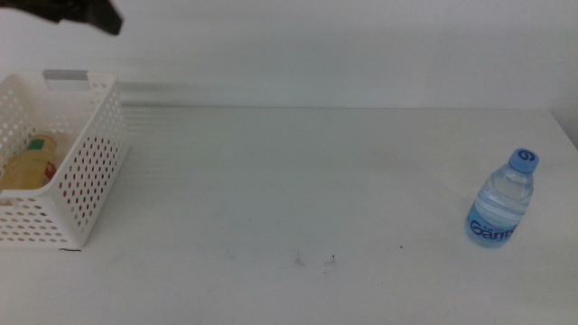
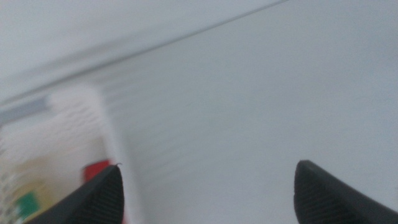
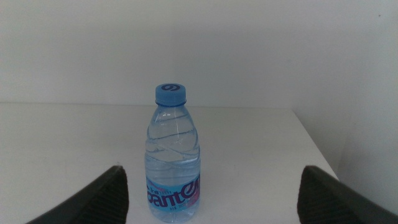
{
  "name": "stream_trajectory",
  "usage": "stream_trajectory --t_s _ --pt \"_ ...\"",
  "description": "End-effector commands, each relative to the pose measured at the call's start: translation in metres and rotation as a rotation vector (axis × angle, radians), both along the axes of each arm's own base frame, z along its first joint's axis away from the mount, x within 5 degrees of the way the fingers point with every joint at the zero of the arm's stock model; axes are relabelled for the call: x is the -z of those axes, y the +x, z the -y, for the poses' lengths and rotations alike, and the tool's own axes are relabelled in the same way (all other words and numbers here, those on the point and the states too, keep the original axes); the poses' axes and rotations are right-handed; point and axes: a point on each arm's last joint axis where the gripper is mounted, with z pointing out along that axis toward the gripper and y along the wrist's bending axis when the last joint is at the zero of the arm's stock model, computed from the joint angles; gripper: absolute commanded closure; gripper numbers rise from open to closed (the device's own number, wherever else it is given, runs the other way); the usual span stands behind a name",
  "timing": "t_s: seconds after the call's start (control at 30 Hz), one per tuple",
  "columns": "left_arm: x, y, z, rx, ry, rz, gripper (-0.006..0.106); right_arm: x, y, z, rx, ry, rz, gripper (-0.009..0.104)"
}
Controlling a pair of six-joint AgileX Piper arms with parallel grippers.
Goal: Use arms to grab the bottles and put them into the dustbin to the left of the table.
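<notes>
The water bottle stands upright at three o'clock on the tabletop; the right tool, jaws spread, frames it. The left tool gapes empty near the dustbin.

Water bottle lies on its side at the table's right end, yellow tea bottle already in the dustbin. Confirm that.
Not quite: the water bottle stands upright, blue cap up, as middle and right wrist views show. The yellow tea bottle is in the dustbin.

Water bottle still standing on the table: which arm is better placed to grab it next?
Right. The water bottle stands upright between the open right gripper jaws, at the table's right side. The open left gripper is over by the dustbin.
</notes>
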Motion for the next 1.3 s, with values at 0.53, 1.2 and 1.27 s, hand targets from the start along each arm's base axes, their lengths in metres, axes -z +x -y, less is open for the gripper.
stream_trajectory --t_s 0.53,1.2,1.27 --pt "-0.031 -0.136 0.073 0.23 -0.166 0.372 0.007 0.0 0.0 0.001 0.008 -0.013 0.01 0.02" --pt "0.012 -0.212 0.082 0.424 -0.227 0.368 0.007 0.0 0.0 0.001 0.008 -0.013 0.01 0.02" --pt "0.018 -0.221 0.081 0.438 -0.213 0.404 0.007 0.0 0.0 0.001 0.008 -0.013 0.01 0.02"
